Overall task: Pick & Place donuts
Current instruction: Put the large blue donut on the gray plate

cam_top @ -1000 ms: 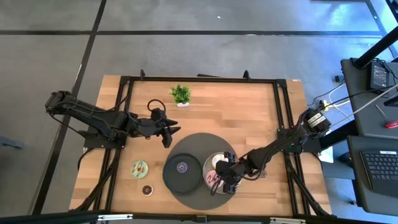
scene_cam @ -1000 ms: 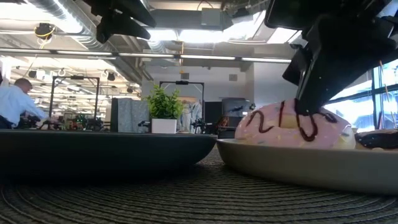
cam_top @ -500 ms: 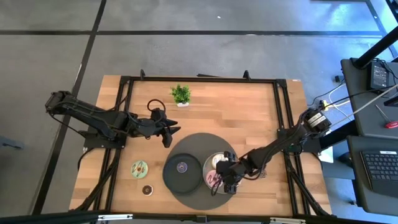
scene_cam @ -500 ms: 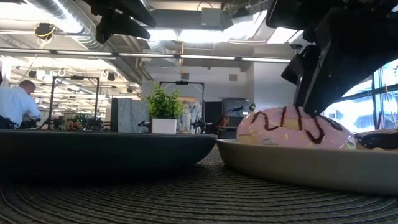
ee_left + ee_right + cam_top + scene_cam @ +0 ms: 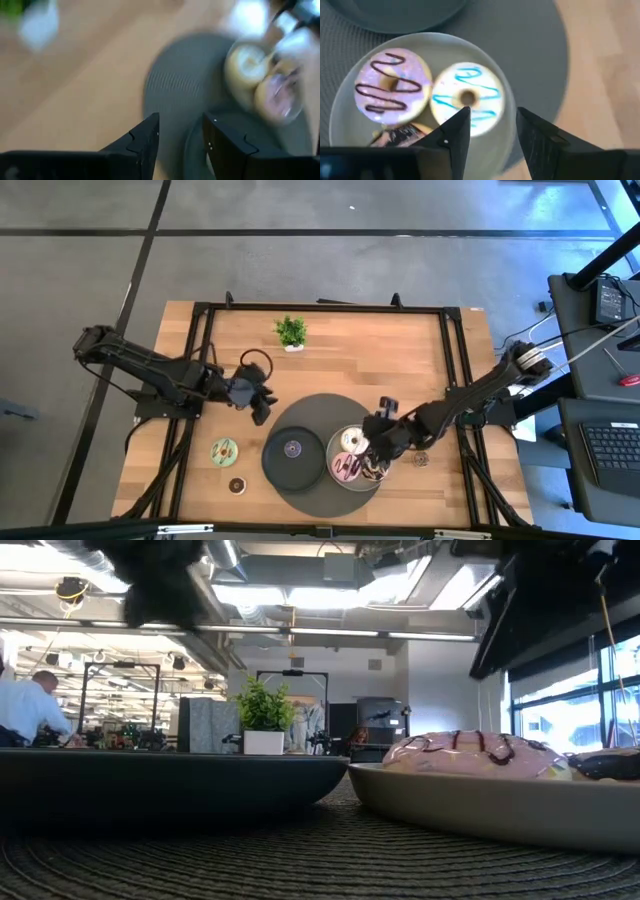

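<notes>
Lower left of the table: green donut (image 5: 224, 449) on bare wood.
Left gripper (image 5: 256, 406) nearer, up-right of it, fingers spread; right gripper (image 5: 377, 452) empty, parted.

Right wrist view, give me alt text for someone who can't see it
The right gripper, fingers open and empty, hovers over a light grey plate holding a pink donut with chocolate drizzle, a white donut with blue drizzle and part of a chocolate donut. The plate sits on a round dark mat on the wooden table.
</notes>
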